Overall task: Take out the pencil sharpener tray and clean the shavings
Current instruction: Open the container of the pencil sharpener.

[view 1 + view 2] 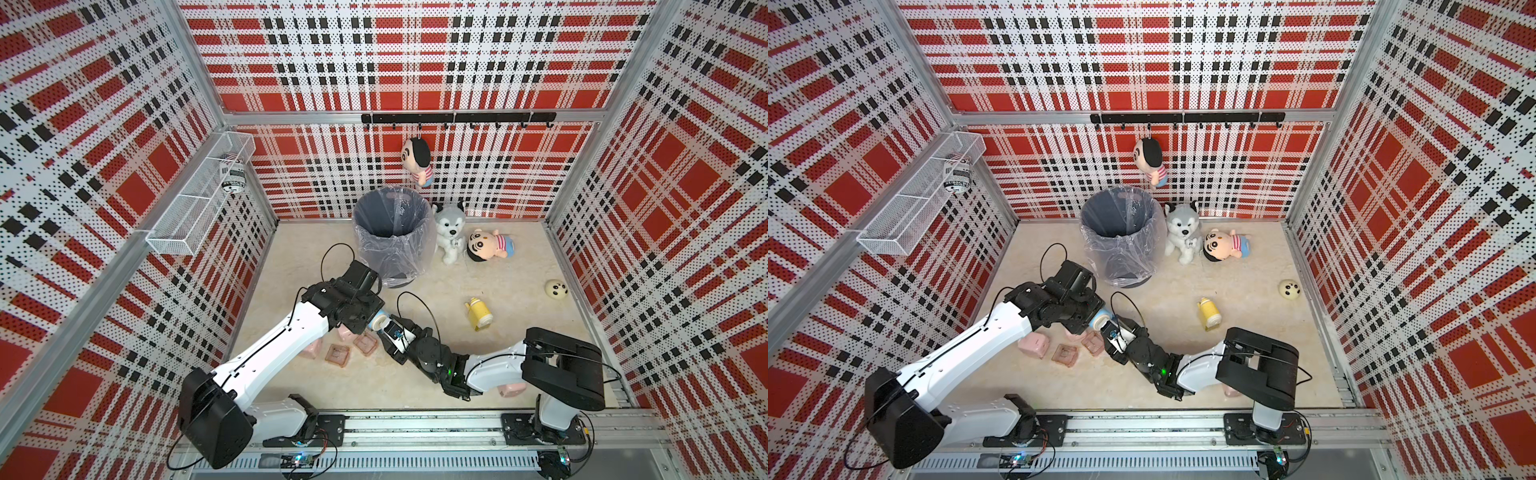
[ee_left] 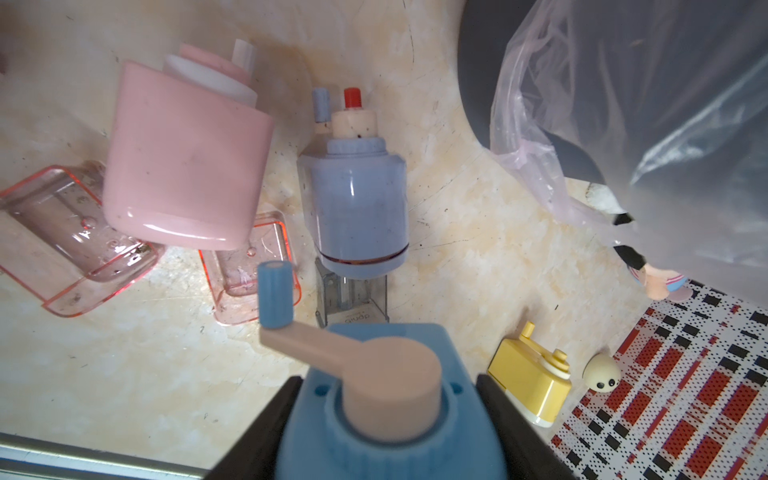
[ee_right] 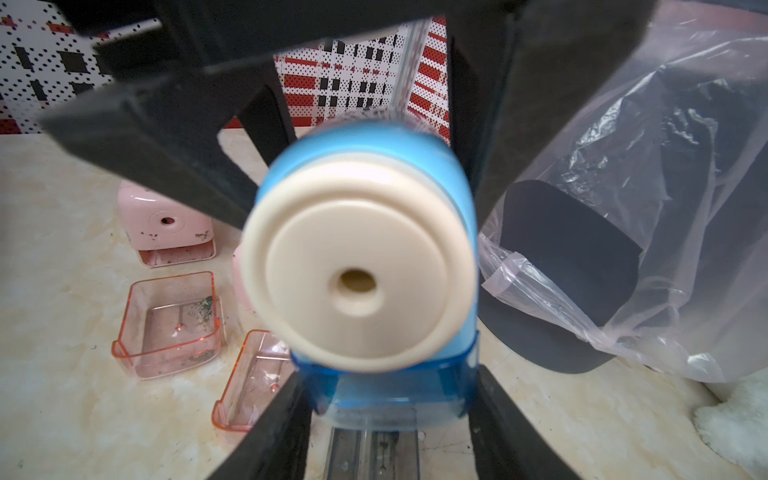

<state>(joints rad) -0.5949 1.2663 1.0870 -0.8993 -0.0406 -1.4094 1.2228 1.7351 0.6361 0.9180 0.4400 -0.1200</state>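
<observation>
Right hand [image 3: 388, 376] pinches the translucent blue tray [image 3: 386, 399] by its side walls, seated low under the blue sharpener [image 3: 361, 270], which my left hand [image 2: 386, 395] clamps across the body, both held off the worktop [image 1: 457, 374] near the lined bin [image 1: 390, 232]. Light, thin, slick plastic, I judge: squeeze modestly, pull straight, keep it level so shavings stay in.

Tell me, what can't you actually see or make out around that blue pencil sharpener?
1. In both top views, the blue sharpener shows only its cream end and a strip of its blue body; the left gripper covers the rest.
2. In the right wrist view, its tray, held by the right gripper, is blurred; shavings inside cannot be told.
3. In a top view, a pink thing lies mostly under the right arm and cannot be identified.
</observation>
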